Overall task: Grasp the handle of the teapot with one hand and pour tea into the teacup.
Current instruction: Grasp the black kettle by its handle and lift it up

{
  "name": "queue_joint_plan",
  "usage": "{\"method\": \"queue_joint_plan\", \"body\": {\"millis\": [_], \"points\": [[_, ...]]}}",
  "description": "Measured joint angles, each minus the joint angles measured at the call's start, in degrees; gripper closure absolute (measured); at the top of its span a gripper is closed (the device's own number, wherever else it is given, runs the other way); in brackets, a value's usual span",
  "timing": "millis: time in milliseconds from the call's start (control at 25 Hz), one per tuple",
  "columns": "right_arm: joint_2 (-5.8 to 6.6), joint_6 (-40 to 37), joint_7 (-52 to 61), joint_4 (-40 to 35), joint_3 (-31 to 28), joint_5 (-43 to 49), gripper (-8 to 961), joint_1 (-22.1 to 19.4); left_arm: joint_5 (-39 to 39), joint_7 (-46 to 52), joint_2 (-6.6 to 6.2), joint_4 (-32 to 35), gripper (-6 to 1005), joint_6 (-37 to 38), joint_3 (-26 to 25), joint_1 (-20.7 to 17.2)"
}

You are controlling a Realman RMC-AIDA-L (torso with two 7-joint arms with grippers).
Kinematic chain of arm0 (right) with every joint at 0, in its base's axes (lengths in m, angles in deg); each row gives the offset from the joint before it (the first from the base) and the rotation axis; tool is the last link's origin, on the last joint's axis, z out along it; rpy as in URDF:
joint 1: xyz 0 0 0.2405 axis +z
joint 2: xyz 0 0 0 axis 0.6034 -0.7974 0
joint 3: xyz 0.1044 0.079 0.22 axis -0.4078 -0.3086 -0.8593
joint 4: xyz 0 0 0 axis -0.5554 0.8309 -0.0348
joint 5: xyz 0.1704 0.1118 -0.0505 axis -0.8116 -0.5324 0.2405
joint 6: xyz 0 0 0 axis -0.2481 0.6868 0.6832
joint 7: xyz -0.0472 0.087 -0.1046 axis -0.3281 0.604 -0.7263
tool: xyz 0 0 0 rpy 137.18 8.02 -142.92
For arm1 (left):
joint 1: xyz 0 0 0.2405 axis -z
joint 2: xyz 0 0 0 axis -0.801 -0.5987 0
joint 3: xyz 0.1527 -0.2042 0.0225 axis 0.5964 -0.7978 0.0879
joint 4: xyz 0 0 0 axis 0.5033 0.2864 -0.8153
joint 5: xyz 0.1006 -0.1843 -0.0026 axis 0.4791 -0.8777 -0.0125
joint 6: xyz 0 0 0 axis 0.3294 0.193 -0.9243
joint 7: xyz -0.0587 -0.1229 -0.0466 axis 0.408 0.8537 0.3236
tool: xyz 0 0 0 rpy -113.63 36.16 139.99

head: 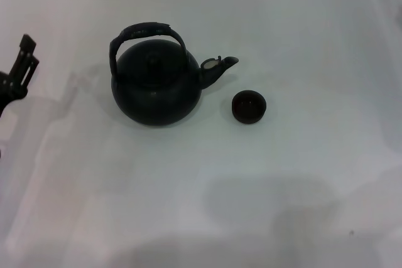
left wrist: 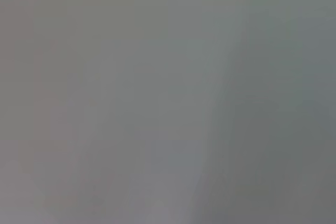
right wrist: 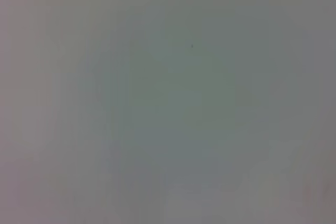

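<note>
Left tool [head: 22, 61] well apart from teapot [head: 157, 86] w/ teacup [head: 249, 106] beside spout.

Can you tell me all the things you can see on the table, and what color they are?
teapot: one, black, standing on the table left of the middle, spout pointing toward the teacup
handle: one, black, arched upright over the teapot's lid
teacup: one, dark brown-black, standing just right of the teapot, below and apart from the spout tip
table: one, white, under everything
left gripper: one, black, at the left edge, well away from the teapot, holding nothing
right gripper: not in view
</note>
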Motion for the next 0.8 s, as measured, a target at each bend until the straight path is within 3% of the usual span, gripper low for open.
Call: {"method": "queue_joint_plan", "body": {"millis": [360, 600, 800], "points": [[0.05, -0.19, 0.19, 0.12, -2.40, -0.12, 111, 0.52, 8.19, -0.45, -0.21, -0.71, 249, 3.05, 0.12, -3.20], [-0.06, -0.21, 0.35, 0.77, -3.77, -0.25, 111, 0.52, 17.76, 0.15, -0.31, -2.70, 249, 2.80, 0.20, 0.15], [-0.06, -0.14, 0.43, 0.90, -4.27, -0.28, 111, 0.54, 20.16, 1.58, -0.22, -3.70, 250, 1.71, 0.66, 2.96]]}}
